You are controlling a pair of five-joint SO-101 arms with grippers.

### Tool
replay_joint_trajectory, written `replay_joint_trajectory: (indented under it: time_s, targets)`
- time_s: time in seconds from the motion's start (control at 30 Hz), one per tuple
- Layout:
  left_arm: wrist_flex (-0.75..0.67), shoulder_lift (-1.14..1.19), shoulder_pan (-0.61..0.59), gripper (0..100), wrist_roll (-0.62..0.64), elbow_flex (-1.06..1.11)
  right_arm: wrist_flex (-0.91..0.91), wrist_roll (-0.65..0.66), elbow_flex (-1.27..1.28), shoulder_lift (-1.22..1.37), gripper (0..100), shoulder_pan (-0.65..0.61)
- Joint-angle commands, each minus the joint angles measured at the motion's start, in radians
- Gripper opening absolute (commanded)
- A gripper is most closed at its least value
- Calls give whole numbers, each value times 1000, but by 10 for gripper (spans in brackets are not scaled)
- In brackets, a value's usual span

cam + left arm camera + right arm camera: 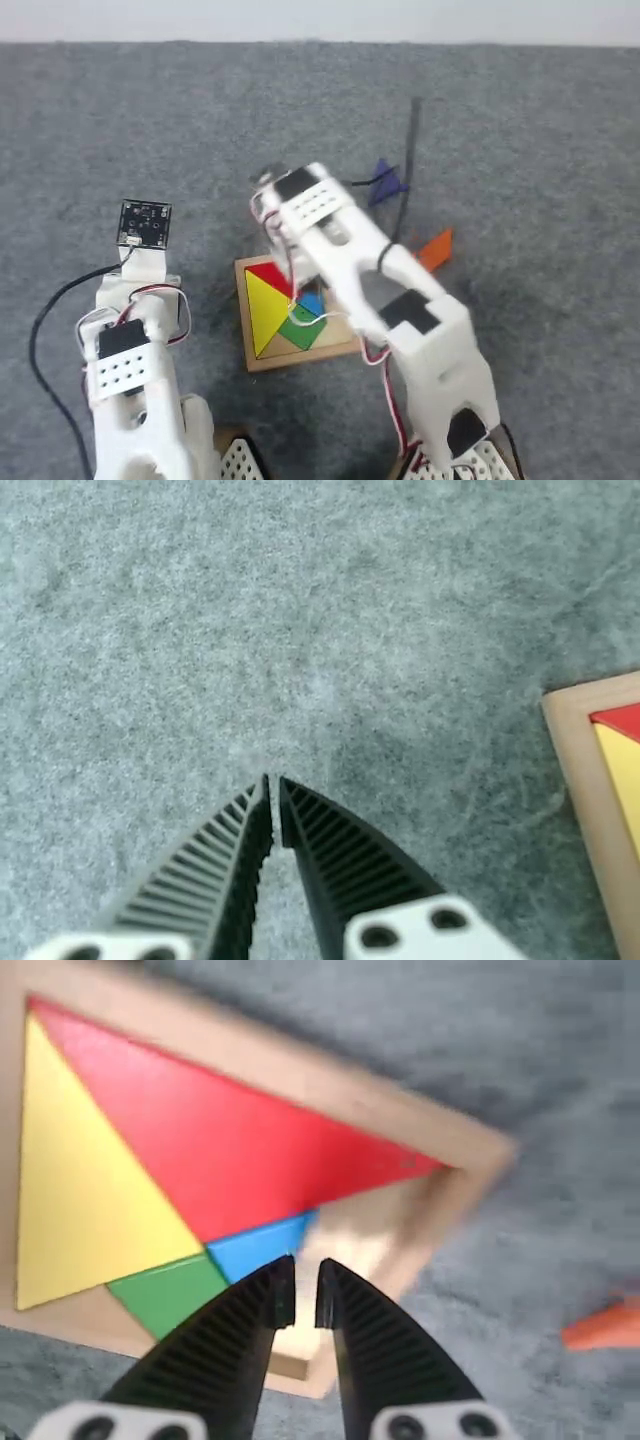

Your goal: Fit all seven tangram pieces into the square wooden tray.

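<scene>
The square wooden tray (pixel 300 358) lies mid-table, partly under the right arm. In it sit a red triangle (pixel 250 1150), a yellow triangle (pixel 90 1200), a small blue piece (pixel 255 1250) and a green piece (pixel 165 1295). My right gripper (pixel 297 1285) hangs just over the tray's bare wood beside the blue piece, its fingers a narrow slit apart with nothing between them. On the carpet beyond the tray lie a purple piece (pixel 385 182) and an orange piece (pixel 435 250). My left gripper (pixel 272 785) is shut and empty over bare carpet, left of the tray's corner (pixel 585 770).
Grey carpet covers the whole table. A black cable (pixel 410 160) runs past the purple piece toward the right arm. The right arm's white body (pixel 400 310) covers the tray's right side in the high view.
</scene>
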Motion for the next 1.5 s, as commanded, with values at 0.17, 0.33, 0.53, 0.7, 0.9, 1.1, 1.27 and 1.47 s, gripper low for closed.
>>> replay_joint_trajectory:
  time_s: [0.17,0.33,0.53,0.7,0.9,1.1,1.27,1.47]
  targets:
    - [-23,-25,-6,13,-11,-7,-200,-8,-58,-91,149,289]
    - [-21,-25,-6,13,-12,-7,-326,-8,-147,-4,272,346]
    - [-21,-25,-6,13,-12,-7,-417,-8,-387,217,277,348]
    - [-21,-25,-6,13,-12,-7,-383,-14,-669,456,278,349]
    - [-21,-25,-6,13,-12,-7,-213,-14,-1043,684,275,378]
    - [-21,-25,-6,13,-12,-7,-30,-8,-1246,791,275,395]
    - [-21,-25,-6,13,-12,-7,105,-8,-1261,791,274,383]
    - [-21,-25,-9,13,-12,-7,174,-8,-1263,788,225,390]
